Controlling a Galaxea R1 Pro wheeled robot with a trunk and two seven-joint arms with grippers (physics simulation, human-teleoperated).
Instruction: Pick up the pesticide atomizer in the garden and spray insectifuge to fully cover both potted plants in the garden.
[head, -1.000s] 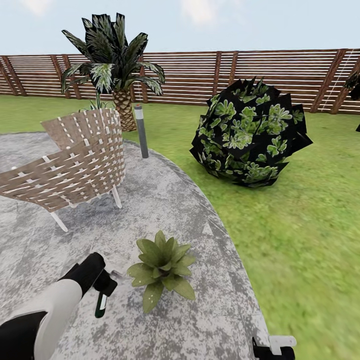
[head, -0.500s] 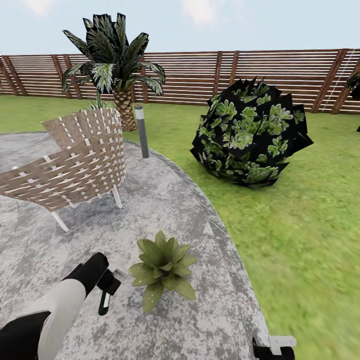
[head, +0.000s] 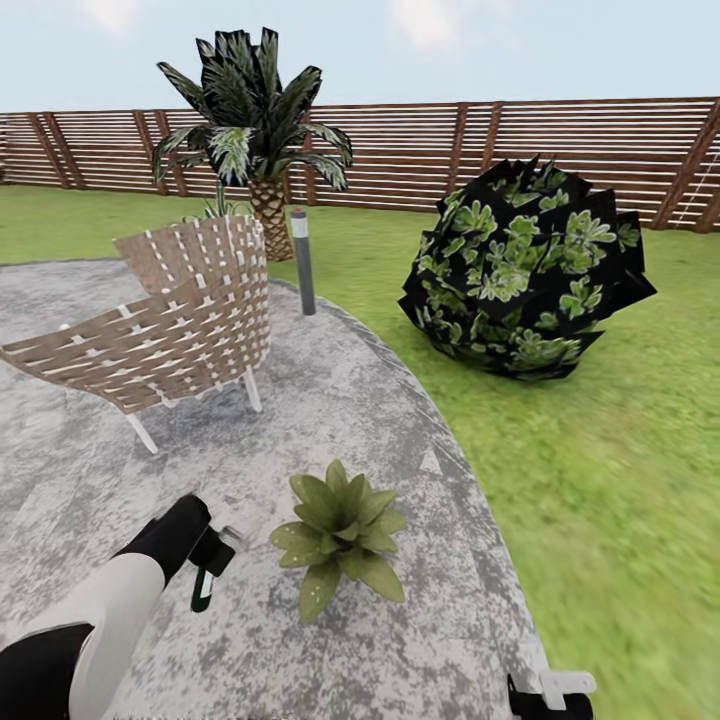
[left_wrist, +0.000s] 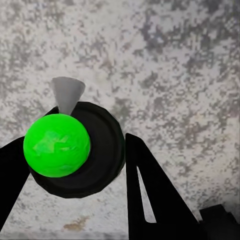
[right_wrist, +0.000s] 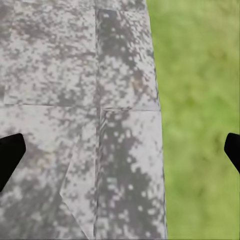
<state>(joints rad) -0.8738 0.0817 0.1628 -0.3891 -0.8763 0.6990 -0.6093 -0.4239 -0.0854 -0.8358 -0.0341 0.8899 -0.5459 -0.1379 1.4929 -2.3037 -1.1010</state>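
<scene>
On the round grey patio (head: 350, 400) the left gripper (head: 205, 570) hangs low beside a potted plant (head: 340, 530), a rosette of pointed green leaves standing near the paving's edge. Its jaws are clamped on the pesticide atomizer (head: 203, 590), a dark bottle that points down toward the stone just beside the plant. From the left wrist the atomizer (left_wrist: 75, 150) shows as a black round body with a bright green cap and a small grey nozzle, the dark fingers (left_wrist: 150, 195) on either side of it. The right gripper (right_wrist: 120, 150) hovers over the line where paving meets lawn (right_wrist: 200, 120); its jaws stand wide apart, seemingly with nothing between them. Behind the plant stand a woven chair (head: 160, 330), a grey post (head: 303, 262), a palm (head: 255, 130), a round dark bush (head: 525, 270) and the slatted fence (head: 560, 150).
</scene>
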